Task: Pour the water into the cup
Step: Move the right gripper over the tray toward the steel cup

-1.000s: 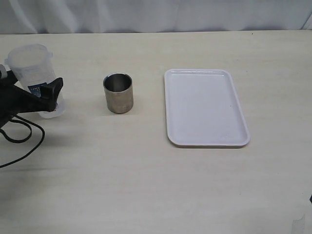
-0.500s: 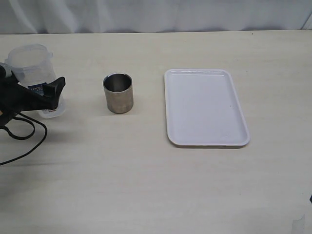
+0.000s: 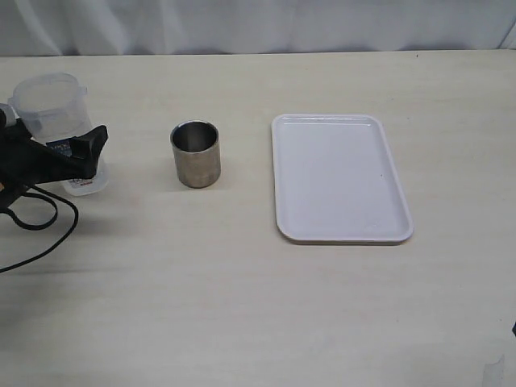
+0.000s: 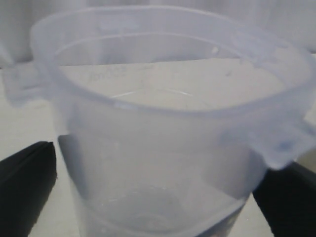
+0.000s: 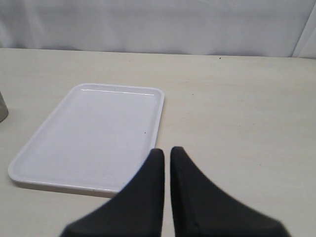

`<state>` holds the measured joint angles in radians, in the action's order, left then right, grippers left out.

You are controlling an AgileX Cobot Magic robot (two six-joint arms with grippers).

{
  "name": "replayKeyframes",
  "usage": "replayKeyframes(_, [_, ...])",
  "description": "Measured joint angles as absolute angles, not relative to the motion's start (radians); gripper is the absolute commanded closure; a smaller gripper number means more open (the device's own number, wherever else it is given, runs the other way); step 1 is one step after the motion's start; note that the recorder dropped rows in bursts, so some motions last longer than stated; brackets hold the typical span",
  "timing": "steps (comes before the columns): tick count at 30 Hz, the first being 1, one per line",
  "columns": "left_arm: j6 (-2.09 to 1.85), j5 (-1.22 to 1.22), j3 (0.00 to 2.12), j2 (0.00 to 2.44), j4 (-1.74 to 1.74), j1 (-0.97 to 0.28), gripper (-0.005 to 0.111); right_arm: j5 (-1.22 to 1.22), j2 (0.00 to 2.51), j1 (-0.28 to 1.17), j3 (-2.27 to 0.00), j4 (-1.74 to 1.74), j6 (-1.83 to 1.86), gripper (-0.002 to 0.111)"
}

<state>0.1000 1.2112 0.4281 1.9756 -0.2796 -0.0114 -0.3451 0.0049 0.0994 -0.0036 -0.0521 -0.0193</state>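
A pale bench (image 3: 242,306) fills my exterior view, with a white curtain (image 3: 258,24) along the top of the frame. The cup (image 3: 196,153) stands upright left of centre, open mouth up, nothing touching it. To its right, well apart, a white tray (image 3: 343,234) lies flat with nothing on it. At the far left edge of the frame my left gripper (image 3: 76,155) is open around the clear plastic jug (image 3: 50,109), low on the body, near its blue label. The jug is upright, near the cup but clear of it. My left wrist view looks down into the jug's wide rim, with a black finger (image 4: 24,190) on either side of the body. I cannot tell from here whether the jug's base sits on the bench. A black cable (image 3: 40,230) loops on the bench below that arm. In my right wrist view the right gripper (image 5: 166,158) is closed with only a thin slit between its fingers, holding nothing, above bare bench just beside the tray.
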Motion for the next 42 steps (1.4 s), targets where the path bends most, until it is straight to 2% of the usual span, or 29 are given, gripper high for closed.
replayKeyframes(23, [0.100, 1.211, 0.428, 1.976, -0.280, -0.011, 0.002, -0.345, 0.005, 0.099, -0.004, -0.060, 0.005, 0.104])
replayKeyframes(26, [0.100, 1.211, 0.428, 1.976, -0.280, -0.011, 0.002, -0.197, 0.005, 0.099, -0.002, -0.100, 0.053, 0.104])
replayKeyframes(28, [0.100, 1.211, 0.428, 1.976, -0.280, -0.011, 0.004, 0.012, 0.005, 0.099, -0.002, -0.106, 0.060, 0.104])
replayKeyframes(29, [0.100, 1.211, 0.428, 1.976, -0.280, -0.011, 0.007, 0.139, 0.005, 0.099, -0.002, -0.106, 0.062, 0.104])
replayKeyframes(31, [0.100, 1.211, 0.428, 1.976, -0.280, -0.011, 0.031, 0.351, 0.005, 0.099, -0.002, -0.106, 0.054, 0.104])
replayKeyframes(32, [0.100, 1.211, 0.428, 1.976, -0.280, -0.011, 0.037, 0.416, 0.004, 0.099, -0.002, -0.106, 0.011, 0.104])
replayKeyframes(36, [0.100, 1.211, 0.428, 1.976, -0.280, -0.011, 0.063, 0.500, 0.004, 0.099, -0.002, -0.106, -0.131, 0.104])
replayKeyframes(42, [0.100, 1.211, 0.428, 1.976, -0.280, -0.011, 0.093, 0.518, 0.004, 0.099, -0.002, -0.106, -0.266, 0.104])
